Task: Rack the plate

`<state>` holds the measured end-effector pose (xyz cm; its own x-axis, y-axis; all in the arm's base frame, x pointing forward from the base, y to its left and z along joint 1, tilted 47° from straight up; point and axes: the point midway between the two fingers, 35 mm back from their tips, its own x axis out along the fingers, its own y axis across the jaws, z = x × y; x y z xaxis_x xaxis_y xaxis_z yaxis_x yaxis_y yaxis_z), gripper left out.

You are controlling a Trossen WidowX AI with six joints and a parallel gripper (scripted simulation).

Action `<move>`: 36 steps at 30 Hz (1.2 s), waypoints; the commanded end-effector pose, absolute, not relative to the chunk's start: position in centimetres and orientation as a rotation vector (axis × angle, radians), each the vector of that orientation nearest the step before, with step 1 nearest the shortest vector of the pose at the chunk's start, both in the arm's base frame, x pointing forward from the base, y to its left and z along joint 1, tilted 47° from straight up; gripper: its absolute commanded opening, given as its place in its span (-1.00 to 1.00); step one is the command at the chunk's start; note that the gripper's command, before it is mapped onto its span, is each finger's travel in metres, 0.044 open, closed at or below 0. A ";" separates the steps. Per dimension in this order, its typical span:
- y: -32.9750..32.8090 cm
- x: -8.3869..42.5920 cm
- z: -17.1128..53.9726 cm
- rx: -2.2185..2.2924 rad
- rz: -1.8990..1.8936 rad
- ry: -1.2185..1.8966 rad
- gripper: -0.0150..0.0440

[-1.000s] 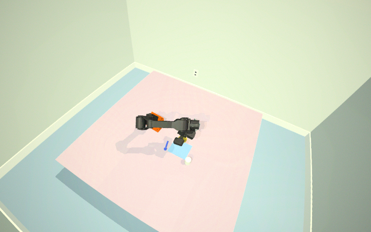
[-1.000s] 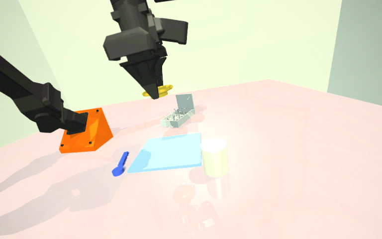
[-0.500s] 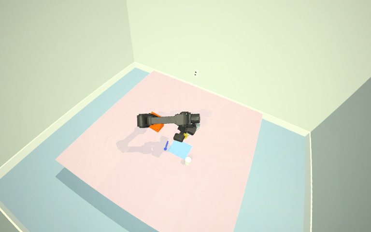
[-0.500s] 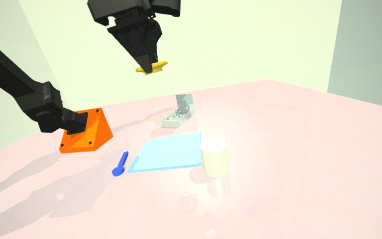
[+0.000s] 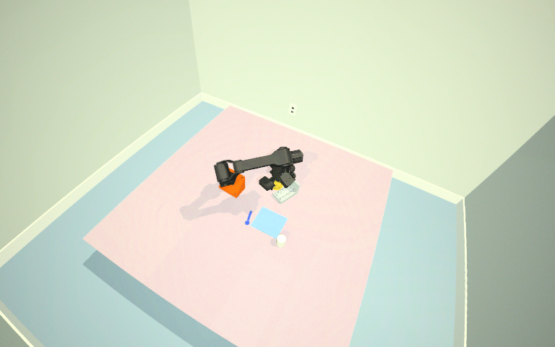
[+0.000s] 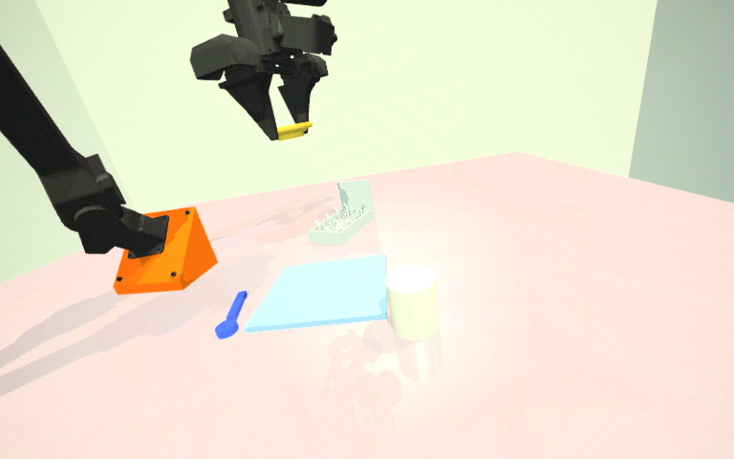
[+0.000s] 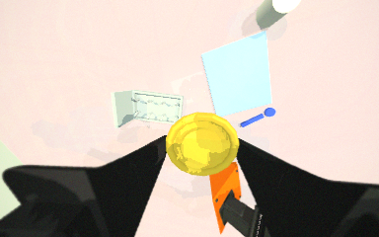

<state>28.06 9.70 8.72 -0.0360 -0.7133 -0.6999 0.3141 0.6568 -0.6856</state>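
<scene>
Aloft, plate (image 6: 294, 131) between fingers (image 6: 267, 111), rack (image 6: 342, 222) below

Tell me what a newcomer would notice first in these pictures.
The round yellow plate stands out first, clamped between the black gripper's fingers high above the pink table. Below it sits the pale green dish rack; nearer the exterior camera lie a light blue square mat, a blue spoon and a cream cylindrical cup.

The arm (image 6: 48, 162) is matte black throughout, built of chunky, faceted links with rounded joint housings. Its base (image 6: 161, 254) is a bright orange wedge-shaped block, fastened with small dark screws at its corners. The fingers (image 6: 259, 108) are black, tapering to narrow pointed tips.
</scene>
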 end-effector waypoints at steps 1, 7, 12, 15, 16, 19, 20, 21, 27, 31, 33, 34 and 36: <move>10.8 26.9 7.4 -0.306 -0.932 1.341 -0.49; 10.7 26.8 7.1 -0.302 -0.927 1.356 -0.49; 9.8 26.6 5.9 -0.300 -0.852 1.473 -0.49; 9.3 26.5 5.2 -0.295 -0.797 1.540 -0.49; 9.1 26.4 5.0 -0.293 -0.777 1.561 -0.49; 8.7 26.3 4.3 -0.286 -0.714 1.621 -0.49; 8.5 26.3 4.0 -0.283 -0.691 1.640 -0.49; 8.4 26.2 3.8 -0.280 -0.668 1.658 -0.49; 7.5 26.1 2.5 -0.258 -0.519 1.750 -0.49; 7.1 26.0 1.7 -0.241 -0.411 1.796 -0.49; 6.8 25.9 1.4 -0.233 -0.354 1.813 -0.49; 6.7 25.9 1.2 -0.229 -0.326 1.820 -0.49; 6.5 25.9 0.8 -0.221 -0.268 1.832 -0.49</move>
